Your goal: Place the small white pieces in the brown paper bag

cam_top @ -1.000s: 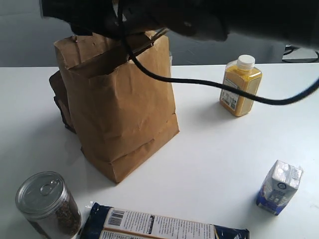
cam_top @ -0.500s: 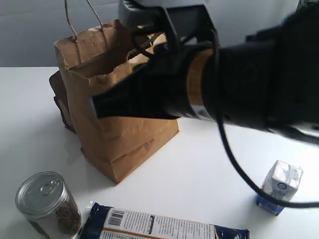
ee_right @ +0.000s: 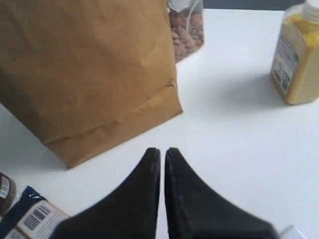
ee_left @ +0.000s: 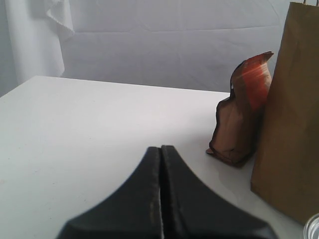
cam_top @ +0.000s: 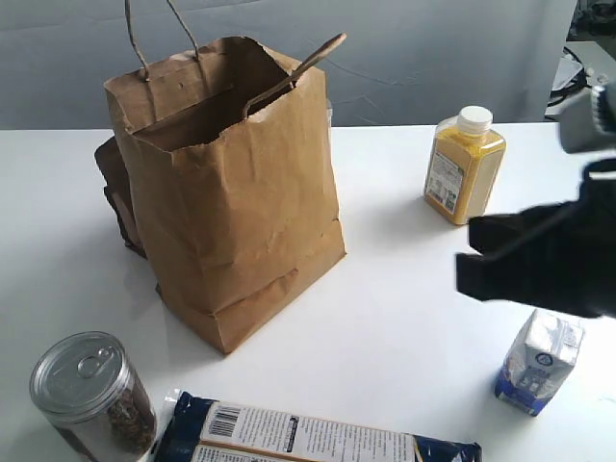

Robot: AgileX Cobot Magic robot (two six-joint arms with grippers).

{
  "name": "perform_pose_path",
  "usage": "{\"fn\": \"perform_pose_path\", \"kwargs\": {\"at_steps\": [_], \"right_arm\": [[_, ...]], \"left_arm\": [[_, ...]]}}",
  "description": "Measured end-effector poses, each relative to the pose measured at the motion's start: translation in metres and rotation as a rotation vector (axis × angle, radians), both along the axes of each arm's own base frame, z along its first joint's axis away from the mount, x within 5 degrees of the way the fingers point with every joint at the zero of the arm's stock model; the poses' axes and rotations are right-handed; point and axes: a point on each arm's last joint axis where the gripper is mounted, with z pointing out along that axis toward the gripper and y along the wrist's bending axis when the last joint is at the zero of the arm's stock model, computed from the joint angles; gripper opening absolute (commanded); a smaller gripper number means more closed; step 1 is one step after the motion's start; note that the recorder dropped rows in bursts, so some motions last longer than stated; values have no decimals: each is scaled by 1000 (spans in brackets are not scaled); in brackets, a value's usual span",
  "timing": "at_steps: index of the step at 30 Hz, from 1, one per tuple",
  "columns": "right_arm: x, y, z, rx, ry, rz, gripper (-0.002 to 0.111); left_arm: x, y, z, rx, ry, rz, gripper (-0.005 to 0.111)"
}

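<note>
White tabletop [cam_top: 404, 318] runs under a pale grey backdrop, and we read across it from the left. Our left gripper [ee_left: 160, 148] is held level well above bare table, its two black fingers pressed flat together with nothing between them, pointing towards the pouch and the bag.

At the front left stands a clear can [cam_top: 91, 395] with a pull-tab metal lid and dark grains inside. Behind it a dark brown pouch [cam_top: 115, 197] stands upright just beside the brown paper bag [cam_top: 236, 192], which partly hides it. The bag stands upright left of centre with its mouth open. One thin cord handle rises at the back and the other droops across the opening. Its inside is in shadow and we cannot make out any contents.

A flat dark-blue packet [cam_top: 308, 438] with a barcode label lies along the front edge, next to the can. The right wrist view shows a clear plastic bag of almonds [ee_right: 187, 27] behind the paper bag. A yellow bottle [cam_top: 464, 166] with a white cap stands well apart to the bag's right.

Our right arm [cam_top: 549, 255] is a dark blur at the right edge, above a white-and-blue small carton [cam_top: 541, 361]. The right gripper [ee_right: 160, 152] is closed to a hairline slit and holds nothing, aimed at the table in front of the bag's base.
</note>
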Motion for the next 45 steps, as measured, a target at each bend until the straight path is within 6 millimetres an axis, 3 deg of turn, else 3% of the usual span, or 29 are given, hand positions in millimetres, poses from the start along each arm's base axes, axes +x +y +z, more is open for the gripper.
{"fn": "perform_pose_path", "kwargs": {"at_steps": [8,18,30,45], "right_arm": [[-5,-57,-45,108,-10,-129,0],[-25,-93,-89,156,-221,-205,0],[-50,-113,-75,227,-479,-234,0],[-60,-124,-76,212,-522,-318,0]], "left_arm": [[0,0,0,0,0,0,0],[0,0,0,0,0,0,0],[0,0,0,0,0,0,0],[0,0,0,0,0,0,0]]}}
